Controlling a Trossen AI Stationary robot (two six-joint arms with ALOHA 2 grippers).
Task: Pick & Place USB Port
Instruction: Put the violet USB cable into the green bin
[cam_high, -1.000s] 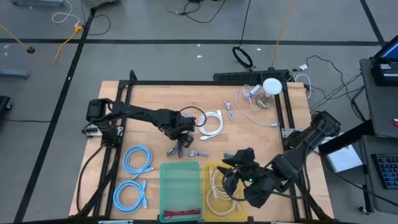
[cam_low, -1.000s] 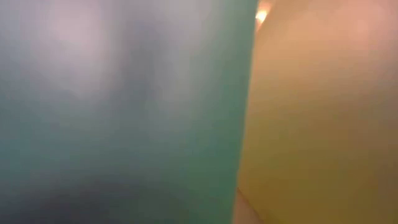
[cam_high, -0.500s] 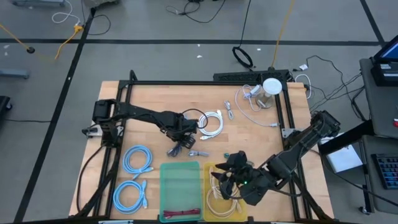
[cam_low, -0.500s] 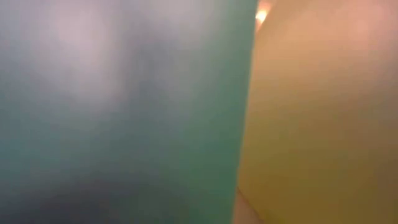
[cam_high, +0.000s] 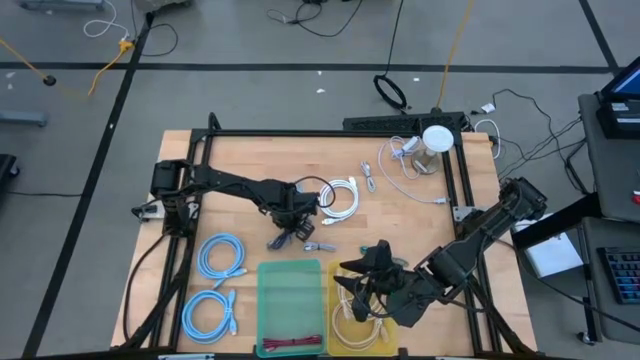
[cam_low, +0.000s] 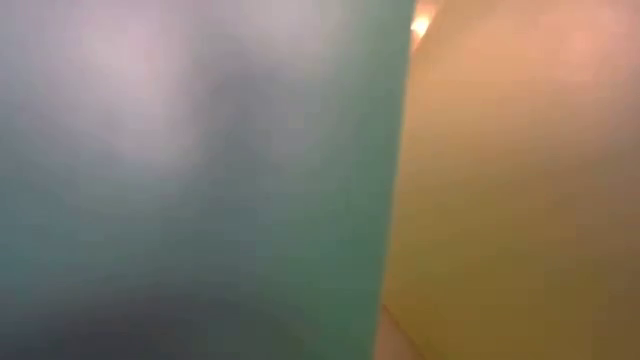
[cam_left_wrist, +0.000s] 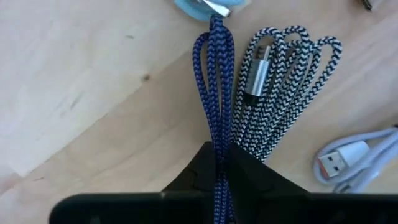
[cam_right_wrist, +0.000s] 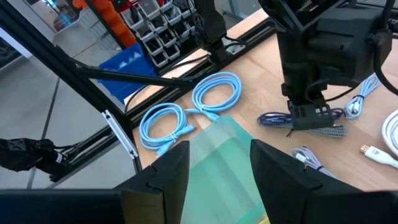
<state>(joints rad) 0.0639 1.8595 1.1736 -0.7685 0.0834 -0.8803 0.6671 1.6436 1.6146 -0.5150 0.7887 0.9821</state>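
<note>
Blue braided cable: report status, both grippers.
Left gripper shut on blue braided cable, mid-table. Right gripper open over yellow bin. Black-white braided cable lies alongside.

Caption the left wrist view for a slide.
Left claw shut on a blue braided cable beside a black-and-white braided cable.

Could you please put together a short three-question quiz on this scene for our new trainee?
1. True or false: the left tool is shut on the blue braided cable.
2. Which bin does the right tool hang over: A green bin, B yellow bin?
3. Fill in: two coiled light-blue cables lie on the table beside the ____ bin.

Key: 1 true; 2 B; 3 green.
</note>
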